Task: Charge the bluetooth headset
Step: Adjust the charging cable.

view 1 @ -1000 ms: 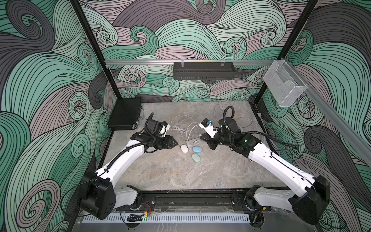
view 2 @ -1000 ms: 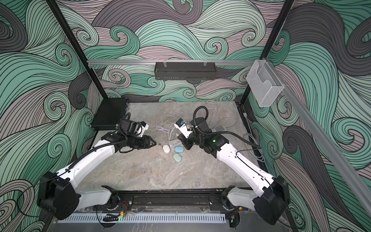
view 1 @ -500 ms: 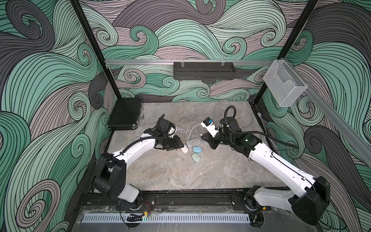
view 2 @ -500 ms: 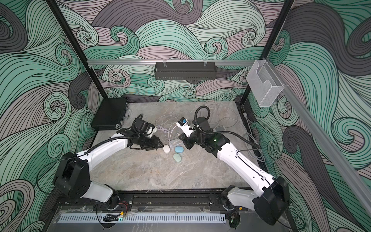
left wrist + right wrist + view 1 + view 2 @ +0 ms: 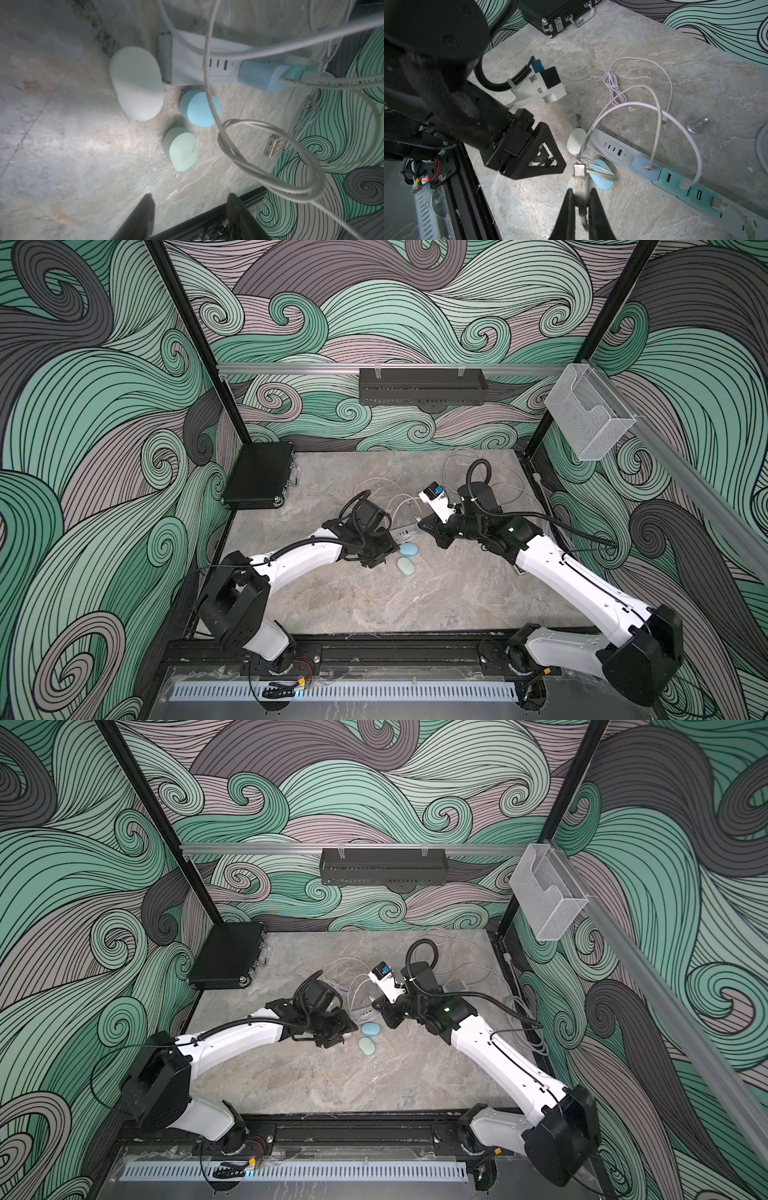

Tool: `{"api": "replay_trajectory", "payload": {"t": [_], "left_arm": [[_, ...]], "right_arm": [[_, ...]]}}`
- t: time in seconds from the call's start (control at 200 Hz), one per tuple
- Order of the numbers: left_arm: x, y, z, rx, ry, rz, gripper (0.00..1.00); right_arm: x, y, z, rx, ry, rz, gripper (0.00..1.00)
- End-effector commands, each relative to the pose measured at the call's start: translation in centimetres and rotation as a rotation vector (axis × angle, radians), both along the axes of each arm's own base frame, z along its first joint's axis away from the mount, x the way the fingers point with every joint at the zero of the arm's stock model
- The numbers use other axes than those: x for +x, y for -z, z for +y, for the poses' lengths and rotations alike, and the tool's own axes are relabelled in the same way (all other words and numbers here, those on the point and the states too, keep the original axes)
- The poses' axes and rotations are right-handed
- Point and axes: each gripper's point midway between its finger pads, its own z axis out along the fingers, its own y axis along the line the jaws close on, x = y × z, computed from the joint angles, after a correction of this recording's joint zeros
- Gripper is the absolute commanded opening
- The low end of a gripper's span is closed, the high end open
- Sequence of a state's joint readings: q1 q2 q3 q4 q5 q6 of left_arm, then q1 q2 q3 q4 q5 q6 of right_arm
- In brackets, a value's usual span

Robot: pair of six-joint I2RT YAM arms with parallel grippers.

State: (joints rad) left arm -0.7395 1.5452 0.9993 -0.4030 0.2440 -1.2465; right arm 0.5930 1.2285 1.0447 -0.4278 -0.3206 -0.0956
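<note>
The left gripper (image 5: 189,199) hangs low over the table, jaws well apart and nothing between them. Ahead of its tips lie 3 oval cases close together. The white case (image 5: 137,83) sits at the end of the strip (image 5: 187,68), seemingly touching it. The blue case (image 5: 201,110) is just beside it, and the green case (image 5: 181,149) lies a little nearer the front rail. I cannot tell which of the 3 holds the headset, and no charging port shows on any.

In both top views the white case is hidden under the left gripper, so that arm is nearest it. The blue case (image 5: 409,548) lies between the 2 grippers, just beside the left one.

The right gripper (image 5: 580,193) is clamped on the plug (image 5: 579,174) of a white cable (image 5: 602,173), held above the table. The plug's long axis runs straight out of the jaws, tip aimed over the blue case toward the white one. I judge the coming move turns on that line: the left arm must take a case and turn its port to face the plug tip
</note>
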Motion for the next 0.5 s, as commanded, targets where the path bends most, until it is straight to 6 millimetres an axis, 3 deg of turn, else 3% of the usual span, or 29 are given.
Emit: {"api": "replay_trajectory", "payload": {"t": [0.0, 0.295, 0.495], "left_arm": [[0.8, 1.0, -1.0, 0.033, -0.112, 0.039, 0.57], [1.9, 2.5, -2.8, 0.046, -0.160, 0.064, 0.59], [1.5, 3.6, -3.8, 0.091, -0.122, 0.106, 0.60]], "right_arm": [[-0.4, -0.2, -0.1, 0.028, -0.006, 0.017, 0.04], [-0.3, 0.2, -0.3, 0.048, -0.012, 0.033, 0.04], [-0.3, 0.0, -0.5, 0.061, -0.012, 0.034, 0.04]]}}
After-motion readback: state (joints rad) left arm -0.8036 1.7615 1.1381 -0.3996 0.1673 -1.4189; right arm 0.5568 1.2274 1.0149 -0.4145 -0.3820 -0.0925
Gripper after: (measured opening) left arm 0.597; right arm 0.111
